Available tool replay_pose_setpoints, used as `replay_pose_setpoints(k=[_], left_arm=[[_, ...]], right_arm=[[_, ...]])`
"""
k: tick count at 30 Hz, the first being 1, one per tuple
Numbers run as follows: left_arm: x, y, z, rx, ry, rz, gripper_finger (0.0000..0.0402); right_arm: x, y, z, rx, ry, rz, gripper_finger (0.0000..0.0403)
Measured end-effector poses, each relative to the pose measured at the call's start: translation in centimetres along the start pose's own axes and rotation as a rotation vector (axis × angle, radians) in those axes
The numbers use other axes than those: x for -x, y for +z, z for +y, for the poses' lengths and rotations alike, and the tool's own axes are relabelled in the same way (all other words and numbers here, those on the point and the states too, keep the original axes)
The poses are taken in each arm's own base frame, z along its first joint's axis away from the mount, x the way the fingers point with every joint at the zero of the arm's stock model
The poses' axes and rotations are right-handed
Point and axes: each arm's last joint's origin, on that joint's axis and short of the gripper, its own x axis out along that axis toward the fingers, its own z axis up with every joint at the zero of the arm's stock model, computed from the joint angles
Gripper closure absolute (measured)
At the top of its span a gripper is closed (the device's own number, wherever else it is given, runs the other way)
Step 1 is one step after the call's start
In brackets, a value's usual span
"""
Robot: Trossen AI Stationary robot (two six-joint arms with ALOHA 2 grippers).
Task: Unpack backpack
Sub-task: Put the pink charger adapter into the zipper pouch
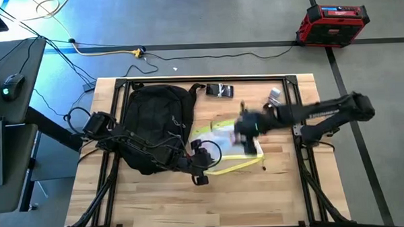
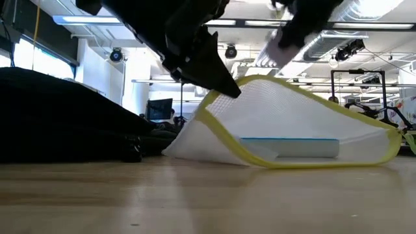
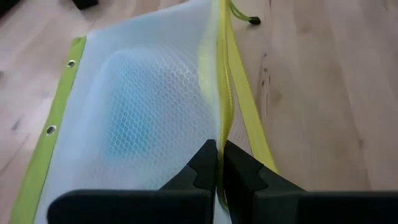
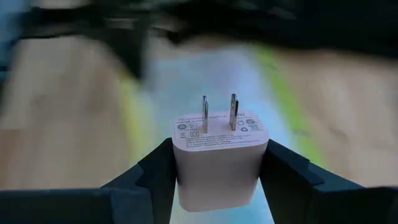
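Note:
The black backpack (image 1: 155, 125) lies on the table's left half. Beside it, toward the right, is a translucent mesh pouch (image 1: 231, 145) with yellow trim and a flat pale-blue thing inside (image 2: 289, 146). My left gripper (image 3: 217, 171), reaching across the backpack, is shut on the pouch's yellow edge. One side of the pouch (image 2: 286, 110) is raised like a tent and its lower edge rests on the wood. Above the pouch, my right gripper (image 4: 221, 155) is shut on a white two-prong wall charger (image 4: 219, 165); it is blurred in the high view (image 1: 246, 129). My left gripper pinches the pouch's yellow-trimmed zipper edge (image 3: 219, 134) between its two fingers, which slant down from the backpack's side and lie along the edge. That edge is lifted (image 2: 237, 88), and the pouch's opposite edge stays on the table. My right gripper pinches the charger's two side faces (image 4: 181, 168) between its fingers. The prongs (image 4: 217, 112) point away from the wrist. The charger is lifted clear, above the pouch.
A dark flat item (image 1: 219, 90) and a small grey item (image 1: 275, 95) lie near the table's far edge. The right and near parts of the wood (image 1: 279, 192) are bare. A red case (image 1: 332, 23) sits on the floor beyond the table.

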Motion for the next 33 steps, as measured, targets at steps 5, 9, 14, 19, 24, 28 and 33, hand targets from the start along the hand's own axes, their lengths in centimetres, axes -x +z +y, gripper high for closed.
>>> replay_pose_setpoints(k=[5,9,14,19,24,28,33], left_arm=[[0.5,0.2,-0.8,0.014,0.035,-0.057,0.0402],[0.9,0.5,-1.6,0.026,0.026,-0.103,0.0402],[1.4,0.8,-2.5,0.006,0.007,-0.162,0.0402],[1.8,0.6,-3.1,-0.041,-0.005,-0.163,0.0402],[1.9,0.5,-3.2,-0.046,-0.003,-0.159,0.0402],[1.9,0.5,-3.2,-0.047,-0.002,-0.156,0.0402],[1.9,0.5,-3.1,-0.048,0.007,-0.156,0.0402]], right_arm=[[-2.1,-0.3,8.4,0.124,0.087,-0.096,0.0235],[-5.3,-1.3,12.2,0.136,0.061,-0.12,0.0235],[-10.0,-2.9,13.2,0.101,-0.078,-0.082,0.0235],[-12.8,-3.7,10.8,0.028,-0.305,-0.042,0.0235],[-14.4,-3.4,7.6,-0.063,-0.395,-0.019,0.0235],[-14.8,-2.5,6.3,-0.051,-0.456,-0.07,0.0235],[-15.0,-1.9,5.1,-0.032,-0.481,-0.097,0.0225]])
